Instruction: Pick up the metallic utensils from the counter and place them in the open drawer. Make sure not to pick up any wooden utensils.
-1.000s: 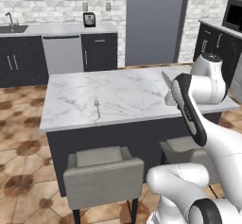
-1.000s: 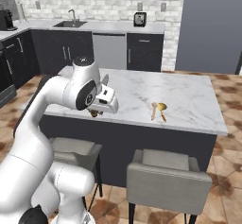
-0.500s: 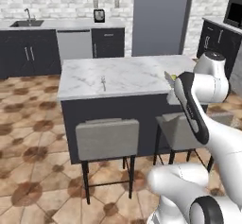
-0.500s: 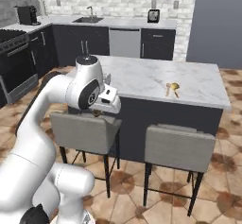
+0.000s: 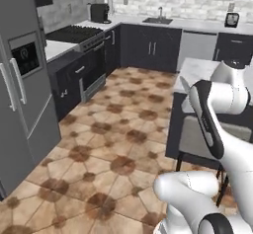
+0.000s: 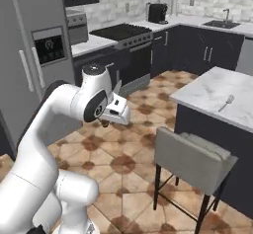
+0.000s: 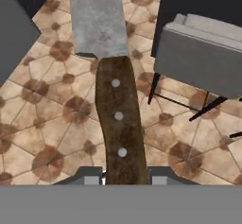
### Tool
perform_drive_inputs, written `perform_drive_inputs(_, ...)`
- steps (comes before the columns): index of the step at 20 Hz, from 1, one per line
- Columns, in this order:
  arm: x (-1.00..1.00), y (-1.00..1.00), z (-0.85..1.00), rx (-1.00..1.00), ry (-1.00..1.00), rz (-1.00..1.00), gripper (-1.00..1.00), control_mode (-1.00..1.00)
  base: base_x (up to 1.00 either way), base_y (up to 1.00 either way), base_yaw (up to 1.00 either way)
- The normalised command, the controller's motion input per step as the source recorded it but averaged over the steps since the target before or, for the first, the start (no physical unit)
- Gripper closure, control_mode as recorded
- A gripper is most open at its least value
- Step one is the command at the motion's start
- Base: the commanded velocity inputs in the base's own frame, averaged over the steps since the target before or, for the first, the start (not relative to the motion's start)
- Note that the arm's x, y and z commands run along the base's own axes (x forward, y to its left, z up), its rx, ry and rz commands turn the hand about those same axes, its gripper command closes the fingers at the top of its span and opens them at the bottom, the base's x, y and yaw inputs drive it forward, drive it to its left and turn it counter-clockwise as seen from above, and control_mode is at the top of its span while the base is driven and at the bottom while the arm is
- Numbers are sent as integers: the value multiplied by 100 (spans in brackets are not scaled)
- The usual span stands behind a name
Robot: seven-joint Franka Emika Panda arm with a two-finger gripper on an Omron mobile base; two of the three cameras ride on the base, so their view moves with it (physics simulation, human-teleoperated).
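In the hand view my gripper (image 7: 125, 178) is shut on the knife (image 7: 118, 119). Its dark brown riveted handle sits between the fingertips (image 7: 90, 179). Its silver blade (image 7: 97, 20) points away over the tiled floor. From the right base camera the gripper (image 6: 105, 124) hangs over the floor, well left of the counter (image 6: 207, 92). The silver fork (image 6: 226, 101) lies on that marble top. In the left base view the blade (image 5: 184, 83) pokes out beside my arm, in front of the counter (image 5: 197, 70). The drawer is in view, between the fridge and the stove.
A grey stool (image 6: 190, 156) stands against the island, also seen from the hand (image 7: 203, 62). A tall steel fridge (image 5: 20, 95) is at the left, a stove (image 6: 123, 33) and dark wall cabinets (image 5: 148, 48) lie behind. Tiled floor (image 5: 113, 144) stretches between.
The whole picture has shifted: the base has moved and turned, so the island now sits at the right edge and the fridge has come into view. The knife stays in my grip.
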Motion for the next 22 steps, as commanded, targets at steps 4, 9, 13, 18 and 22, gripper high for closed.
perform_drive_inputs(4, 0, 0, 0, 0, 0, 0, 100, 100, 100, 33, 41)
perform_drive_inputs(9, 0, 0, 0, 0, 0, 0, 100, 100, 100, 10, 14)
perform_drive_inputs(13, 0, 0, 0, 0, 0, 0, 100, 100, 100, 0, 13)
perform_drive_inputs(18, 0, 0, 0, 0, 0, 0, 100, 100, 100, 0, 22)
perform_drive_inputs(22, 0, 0, 0, 0, 0, 0, 100, 100, 100, -3, 37)
